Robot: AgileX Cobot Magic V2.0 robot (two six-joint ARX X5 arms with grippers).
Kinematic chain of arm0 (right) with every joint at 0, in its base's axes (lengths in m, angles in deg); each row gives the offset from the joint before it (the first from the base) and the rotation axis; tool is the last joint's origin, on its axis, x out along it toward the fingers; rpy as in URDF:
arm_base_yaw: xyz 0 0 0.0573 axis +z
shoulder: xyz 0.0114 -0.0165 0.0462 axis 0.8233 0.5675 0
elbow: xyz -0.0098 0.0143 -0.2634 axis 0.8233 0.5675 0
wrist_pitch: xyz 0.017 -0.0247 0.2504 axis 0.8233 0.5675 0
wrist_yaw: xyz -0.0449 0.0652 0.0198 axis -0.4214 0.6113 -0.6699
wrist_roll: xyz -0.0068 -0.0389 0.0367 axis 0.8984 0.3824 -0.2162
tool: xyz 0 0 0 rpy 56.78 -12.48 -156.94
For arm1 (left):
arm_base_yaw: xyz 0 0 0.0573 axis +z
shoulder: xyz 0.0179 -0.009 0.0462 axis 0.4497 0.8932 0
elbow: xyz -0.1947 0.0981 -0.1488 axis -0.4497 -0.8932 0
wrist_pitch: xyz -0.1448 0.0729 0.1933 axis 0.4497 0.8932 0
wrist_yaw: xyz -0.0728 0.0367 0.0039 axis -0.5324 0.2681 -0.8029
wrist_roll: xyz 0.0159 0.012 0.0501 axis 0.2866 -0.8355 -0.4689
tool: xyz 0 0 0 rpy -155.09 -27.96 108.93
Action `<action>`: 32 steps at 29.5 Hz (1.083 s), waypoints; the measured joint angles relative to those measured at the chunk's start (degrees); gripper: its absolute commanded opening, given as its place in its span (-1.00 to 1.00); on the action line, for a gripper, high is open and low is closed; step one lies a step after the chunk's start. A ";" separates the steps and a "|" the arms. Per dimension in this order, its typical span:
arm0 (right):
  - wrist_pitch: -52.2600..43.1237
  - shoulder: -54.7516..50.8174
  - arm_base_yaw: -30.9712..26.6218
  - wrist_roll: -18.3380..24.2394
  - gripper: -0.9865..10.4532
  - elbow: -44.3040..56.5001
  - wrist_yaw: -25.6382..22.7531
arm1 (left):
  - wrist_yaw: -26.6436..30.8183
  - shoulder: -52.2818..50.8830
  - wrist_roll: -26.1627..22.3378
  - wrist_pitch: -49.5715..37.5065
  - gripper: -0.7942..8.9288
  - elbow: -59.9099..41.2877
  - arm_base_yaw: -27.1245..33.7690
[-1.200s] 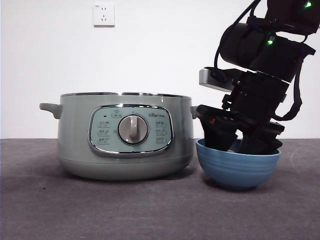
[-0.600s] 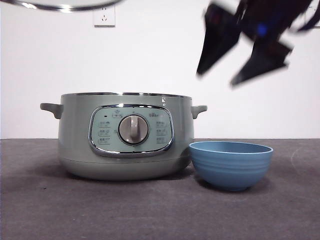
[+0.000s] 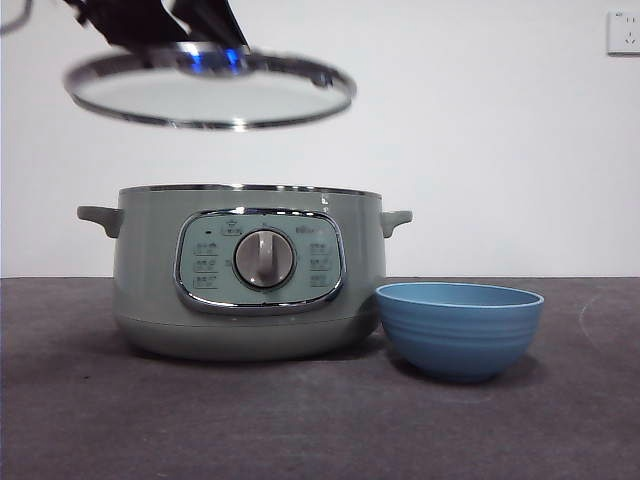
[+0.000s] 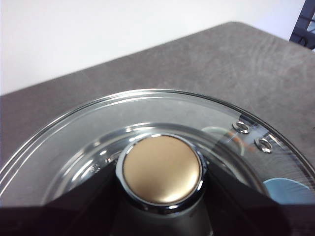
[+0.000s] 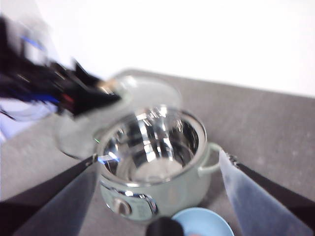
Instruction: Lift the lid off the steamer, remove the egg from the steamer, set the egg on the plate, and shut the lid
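Note:
The glass lid [image 3: 210,88] hangs level in the air above the open steamer [image 3: 245,275], a little to its left. My left gripper [image 3: 205,45] is shut on the lid's knob [image 4: 162,169], with its jaws on either side of it. The blue plate [image 3: 460,328] stands on the table, touching the steamer's right side. Its wall hides the inside, and the egg does not show clearly in any view. My right gripper [image 5: 157,158] is open and empty, high above the steamer [image 5: 152,167] and plate [image 5: 204,223], and out of the front view.
The dark grey table [image 3: 300,420] runs to a white wall behind. A wall socket [image 3: 624,32] sits at the top right. The steamer's steel pot [image 5: 147,152] looks bare inside in the blurred right wrist view.
My right gripper has risen out of the plate and left the front view. The lid, held by my left gripper, has come in from the top left to above the steamer.

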State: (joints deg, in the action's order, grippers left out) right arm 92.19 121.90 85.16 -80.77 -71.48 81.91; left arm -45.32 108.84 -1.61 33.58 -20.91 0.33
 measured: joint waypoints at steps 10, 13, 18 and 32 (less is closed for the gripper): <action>4.24 -4.87 0.00 -1.81 -0.10 0.00 0.00 | 0.00 10.60 0.00 -5.73 -0.85 0.00 -0.28; 5.62 -4.87 0.24 -1.86 -0.10 0.00 0.00 | -0.04 12.31 -0.13 -6.51 -0.85 0.00 -0.42; 5.86 -4.85 0.24 -1.99 -0.10 0.00 0.02 | -0.07 13.81 -0.04 -9.31 -0.85 0.00 -0.74; 5.79 -4.85 0.24 -1.99 -0.10 0.00 0.04 | 0.66 14.71 -0.04 -9.01 -0.85 0.59 -0.94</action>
State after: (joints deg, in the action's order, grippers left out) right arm 97.99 117.04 85.40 -82.76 -71.48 81.96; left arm -44.67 123.55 -1.65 24.58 -20.32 -0.61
